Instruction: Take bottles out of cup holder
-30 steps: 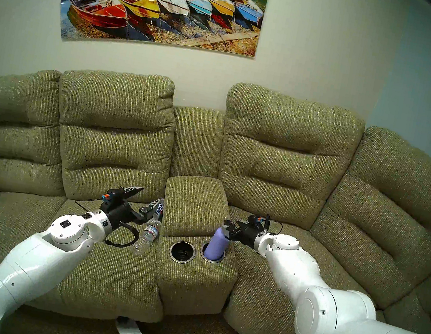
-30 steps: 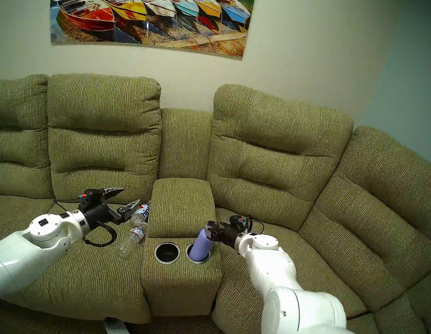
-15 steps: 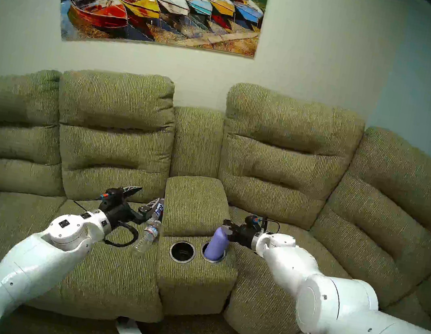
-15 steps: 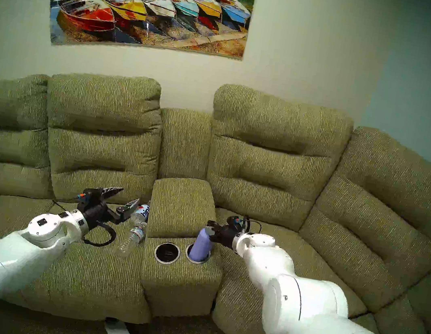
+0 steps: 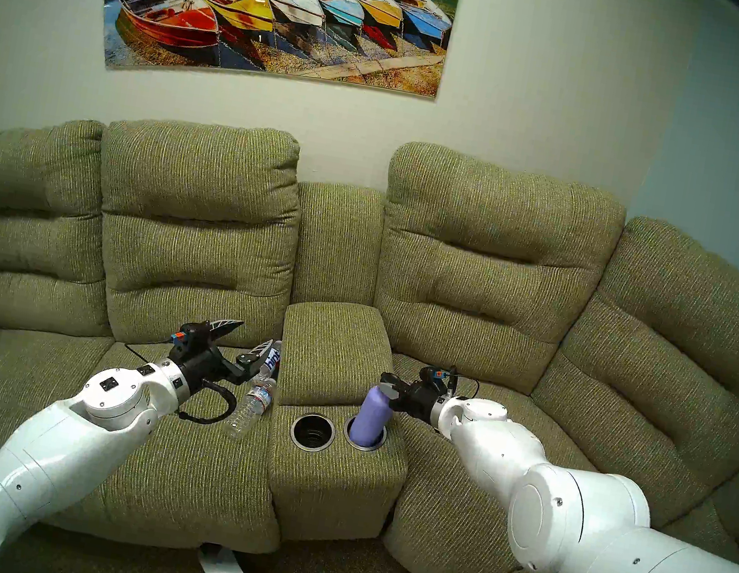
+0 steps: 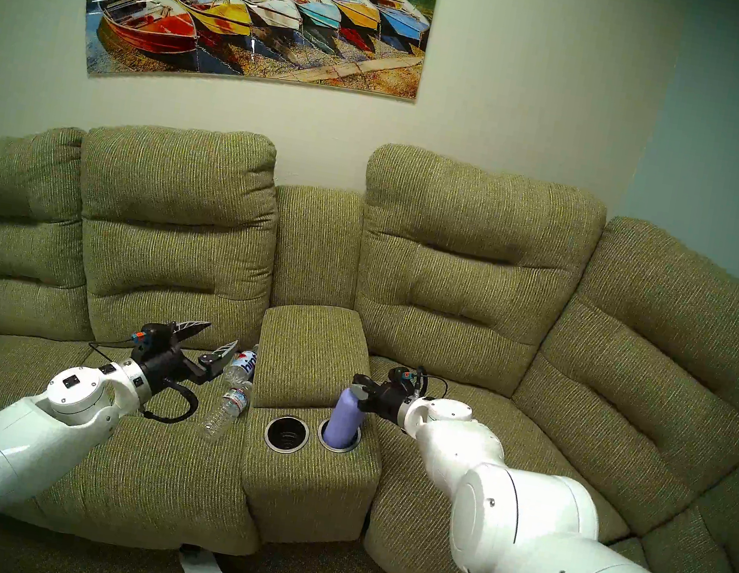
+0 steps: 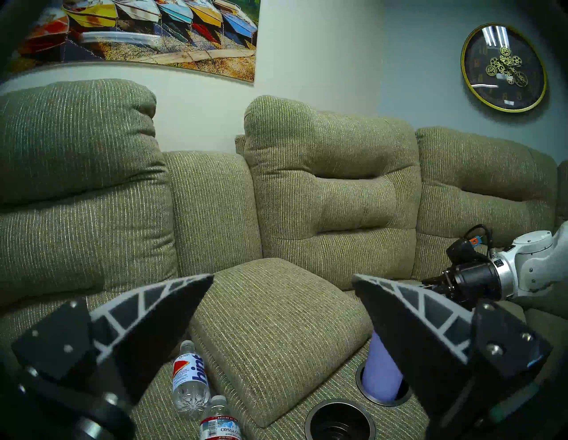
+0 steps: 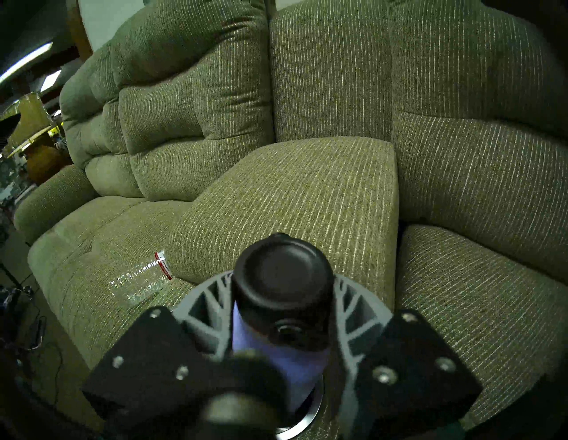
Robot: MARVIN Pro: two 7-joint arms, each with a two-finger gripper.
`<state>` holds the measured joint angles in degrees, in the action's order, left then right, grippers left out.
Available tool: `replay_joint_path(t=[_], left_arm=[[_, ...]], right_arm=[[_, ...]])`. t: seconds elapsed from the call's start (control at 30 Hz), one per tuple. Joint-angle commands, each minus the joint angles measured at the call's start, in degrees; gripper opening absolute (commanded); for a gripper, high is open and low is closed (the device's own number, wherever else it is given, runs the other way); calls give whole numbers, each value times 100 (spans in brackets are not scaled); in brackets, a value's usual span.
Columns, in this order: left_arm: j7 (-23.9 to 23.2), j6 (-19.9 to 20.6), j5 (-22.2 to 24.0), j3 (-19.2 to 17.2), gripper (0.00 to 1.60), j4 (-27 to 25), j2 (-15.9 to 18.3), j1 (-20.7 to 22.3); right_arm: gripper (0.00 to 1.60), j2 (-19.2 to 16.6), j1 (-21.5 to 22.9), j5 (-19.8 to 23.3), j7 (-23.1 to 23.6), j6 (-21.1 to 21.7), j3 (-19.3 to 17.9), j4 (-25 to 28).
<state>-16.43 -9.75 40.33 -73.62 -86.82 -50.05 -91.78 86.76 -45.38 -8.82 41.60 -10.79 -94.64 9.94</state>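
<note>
The lavender metal bottle point(image 5: 373, 413) with a black cap point(image 8: 282, 276) stands in the right well of the cup holder point(image 5: 380, 443) and leans slightly. My right gripper point(image 5: 389, 387) is shut on its neck just under the cap, as the right wrist view shows point(image 8: 282, 295). The left well point(image 5: 313, 432) is empty. The clear "hint" bottle point(image 5: 271, 360) lies on the left seat against the console. My left gripper point(image 5: 252, 334) hangs open and empty above that seat, beside the hint bottle point(image 7: 190, 378).
A slim crinkled clear water bottle point(image 5: 250, 407) lies on the left seat just in front of the hint bottle. The padded console lid point(image 5: 335, 346) rises behind the wells. Green sofa seats and backrests surround both arms.
My right gripper has closed on the lavender bottle, and the right elbow has swung. The bottle's base stays in the well. The left arm has barely moved.
</note>
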Motion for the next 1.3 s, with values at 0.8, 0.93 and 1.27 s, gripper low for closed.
replay_joint_path(t=[0.8, 0.93, 1.27], left_arm=[[-23, -52, -22, 41, 160, -125, -13, 76], [-16, -63, -29, 47, 160, -141, -1, 65], [27, -86, -30, 26, 160, -187, 28, 4]], right_arm=[[0, -708, 105, 346, 906, -1244, -681, 1721], [0, -712, -202, 307, 913, -1062, -734, 2053], [0, -595, -855, 117, 442, -634, -829, 2750]])
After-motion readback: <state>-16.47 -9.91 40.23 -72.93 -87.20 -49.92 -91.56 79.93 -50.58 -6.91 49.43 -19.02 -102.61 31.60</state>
